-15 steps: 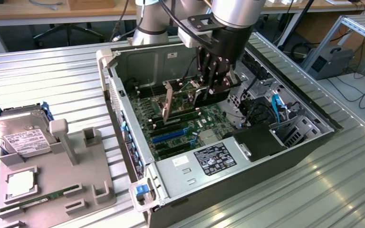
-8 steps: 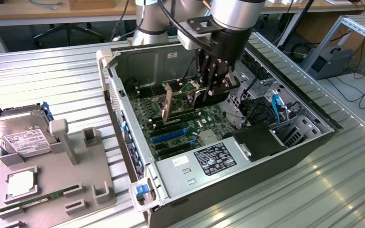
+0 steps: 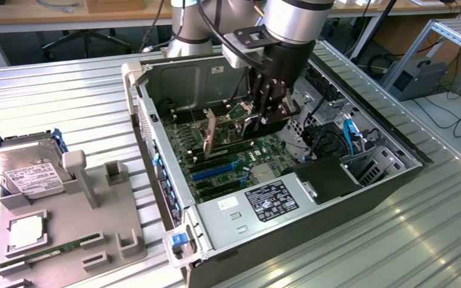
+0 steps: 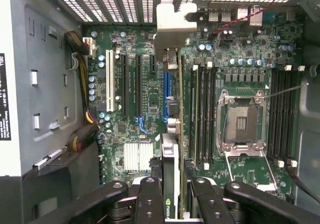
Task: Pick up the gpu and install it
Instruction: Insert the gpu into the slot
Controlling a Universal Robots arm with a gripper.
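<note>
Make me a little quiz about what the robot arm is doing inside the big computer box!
1. True or false: the gripper is clamped on the thin flat black-faced gpu card with the silver metal bracket.
2. Where is the silver hard drive with the white label? A) inside the open black computer case; B) in the grey plastic holder beside the case; C) in the gripper.
3. Fill in: inside the case, the gpu card stands edge-on over the green ____.

Key: 1 true; 2 B; 3 motherboard.
</note>
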